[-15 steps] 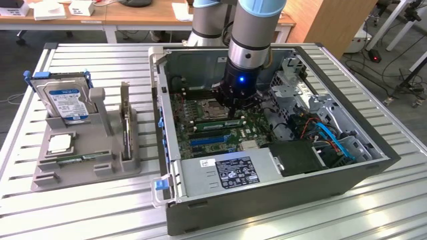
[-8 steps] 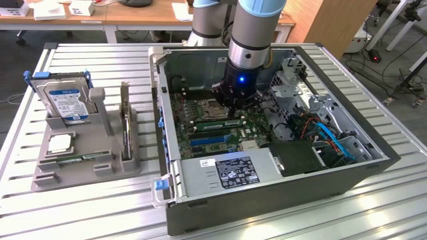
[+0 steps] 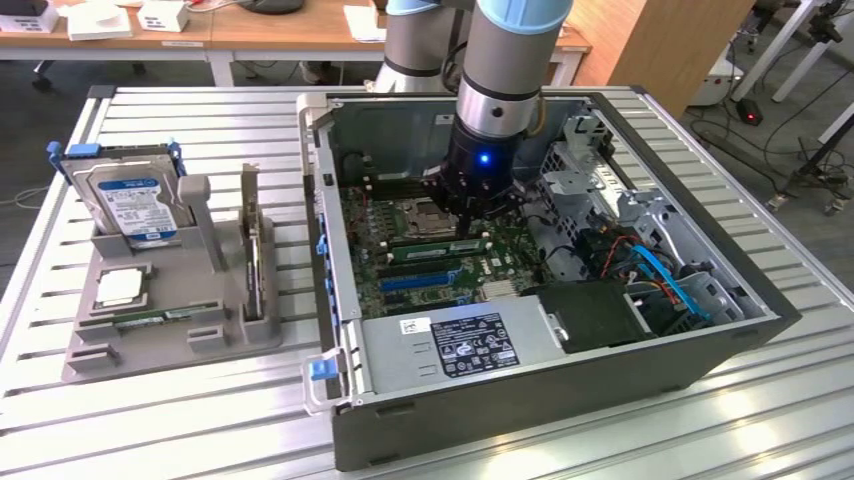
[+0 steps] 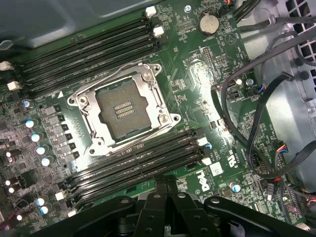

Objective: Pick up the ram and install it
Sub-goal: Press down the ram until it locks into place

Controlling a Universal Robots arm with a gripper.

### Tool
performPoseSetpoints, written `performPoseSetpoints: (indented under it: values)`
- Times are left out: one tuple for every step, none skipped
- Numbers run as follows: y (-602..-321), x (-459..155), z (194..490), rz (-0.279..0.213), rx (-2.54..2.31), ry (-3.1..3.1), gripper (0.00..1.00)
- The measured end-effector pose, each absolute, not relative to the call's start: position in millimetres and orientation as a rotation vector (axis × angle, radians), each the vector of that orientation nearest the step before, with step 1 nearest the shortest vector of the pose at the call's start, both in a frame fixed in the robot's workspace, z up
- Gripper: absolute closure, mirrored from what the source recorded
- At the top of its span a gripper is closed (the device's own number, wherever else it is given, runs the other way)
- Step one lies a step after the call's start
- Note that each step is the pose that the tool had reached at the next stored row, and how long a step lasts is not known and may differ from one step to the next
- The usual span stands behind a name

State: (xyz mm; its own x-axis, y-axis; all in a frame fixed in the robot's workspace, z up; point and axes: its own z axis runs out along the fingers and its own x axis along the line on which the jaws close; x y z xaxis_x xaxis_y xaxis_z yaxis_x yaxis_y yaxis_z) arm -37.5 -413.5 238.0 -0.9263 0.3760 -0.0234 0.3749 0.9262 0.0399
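A: Ram (image 3: pixel 437 247): green stick lying in a motherboard (image 4: pixel 197 84) slot, just near of the gripper (image 3: pixel 470 203). Why there?
B: Apparently seated. Gripper jaws fully closed, gripping nothing, poised over the slots beside the CPU socket (image 4: pixel 123 108), perhaps to press.

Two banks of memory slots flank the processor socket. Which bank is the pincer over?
The pincer, shut, sits over the bank beside the white Dell lettering; the other bank lies across the processor socket.
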Motion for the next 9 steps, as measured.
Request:
performPoseSetpoints:
  values:
    - [-413.5, -37.5, 238.0, 0.054, 0.587, 3.055, 0.91]
    - [-413.5, -37.5, 238.0, 0.054, 0.580, 3.056, 0.91]
    - [-413.5, -37.4, 238.0, 0.054, 0.572, 3.058, 0.91]
    - [-413.5, -37.5, 237.9, 0.054, 0.565, 3.059, 0.91]
    - [-413.5, -37.5, 237.9, 0.055, 0.557, 3.061, 0.91]
    - [-413.5, -37.5, 237.9, 0.055, 0.547, 3.062, 0.91]
    - [-413.5, -37.4, 237.8, 0.055, 0.536, 3.064, 0.91]
    - [-413.5, -37.5, 237.8, 0.055, 0.526, 3.066, 0.91]
    - [-413.5, -37.5, 237.8, 0.055, 0.514, 3.069, 0.91]
